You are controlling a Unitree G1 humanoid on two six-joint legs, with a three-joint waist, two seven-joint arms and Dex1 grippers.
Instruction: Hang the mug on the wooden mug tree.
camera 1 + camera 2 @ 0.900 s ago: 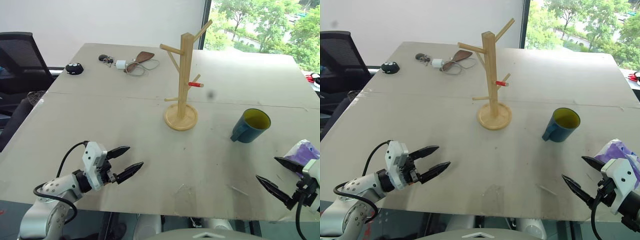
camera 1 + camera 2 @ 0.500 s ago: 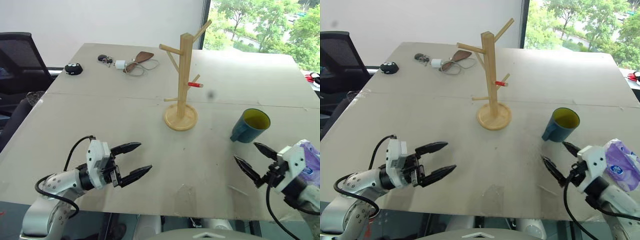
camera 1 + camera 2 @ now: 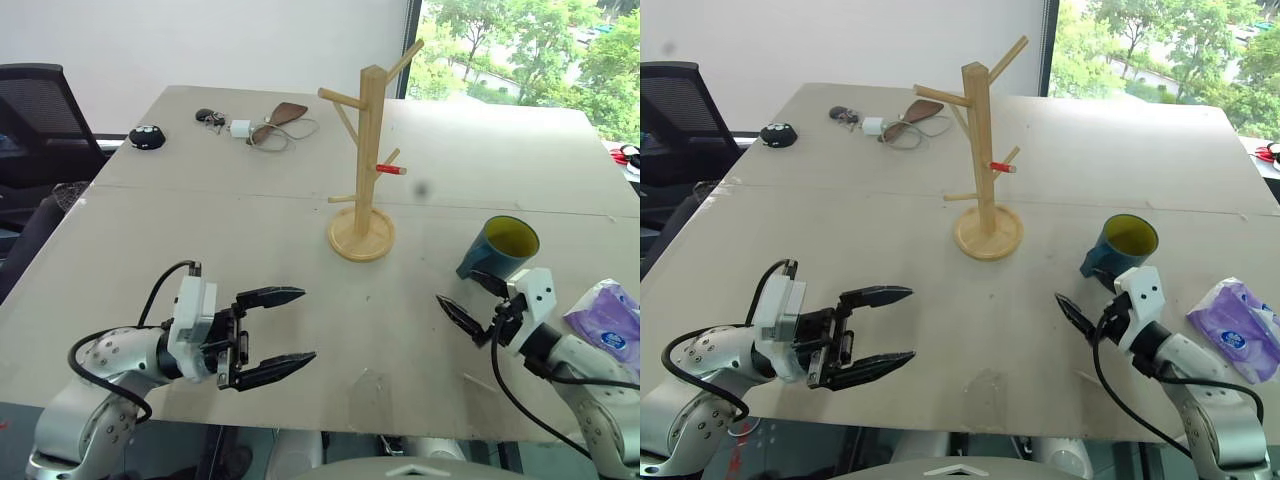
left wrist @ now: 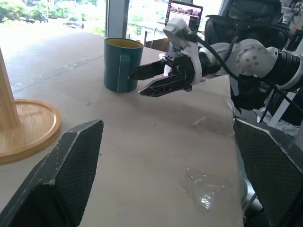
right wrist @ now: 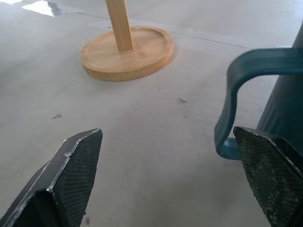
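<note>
One mug (image 3: 502,249) stands upright beside one wooden mug tree (image 3: 366,160); two grippers, left (image 3: 287,327) and right (image 3: 470,300), both spread apart

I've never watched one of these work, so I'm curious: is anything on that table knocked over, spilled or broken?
Nothing stands out. The mug stands upright on the table, unspilled, and the wooden mug tree stands straight on its round base with no mug on any peg. The only clutter is some small items at the far edge and a purple packet near the right arm.

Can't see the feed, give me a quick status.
Both pincers open, left, right beside the mug's handle. Mug upright on table, not held. No mug on the tree, path clear.
</note>
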